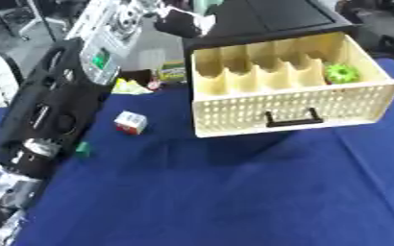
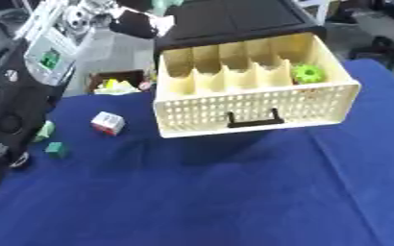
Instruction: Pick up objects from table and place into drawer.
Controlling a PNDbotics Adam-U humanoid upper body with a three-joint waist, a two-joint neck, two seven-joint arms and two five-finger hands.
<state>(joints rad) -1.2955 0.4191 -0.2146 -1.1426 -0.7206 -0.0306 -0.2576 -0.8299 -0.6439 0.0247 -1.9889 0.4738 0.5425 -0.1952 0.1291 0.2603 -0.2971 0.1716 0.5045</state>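
The cream perforated drawer (image 1: 293,108) stands pulled out of a black cabinet (image 1: 267,19), with several slots inside. A green toothed object (image 1: 341,73) lies in the rightmost slot. On the blue cloth to the drawer's left sit a white and red cube (image 1: 130,122) and a small dark green block (image 2: 57,149). A paler green piece (image 2: 45,129) lies beside the block. My left arm runs up the left side, and its hand (image 2: 137,24) hovers above the drawer's back left corner. Whether that hand holds anything is unclear. My right hand is out of sight.
A yellow-green object (image 1: 129,86) and a small box with a green label (image 1: 173,72) lie behind the cube, by the cabinet. The blue cloth (image 1: 234,202) stretches in front of the drawer. The cloth's far edge runs behind the cube.
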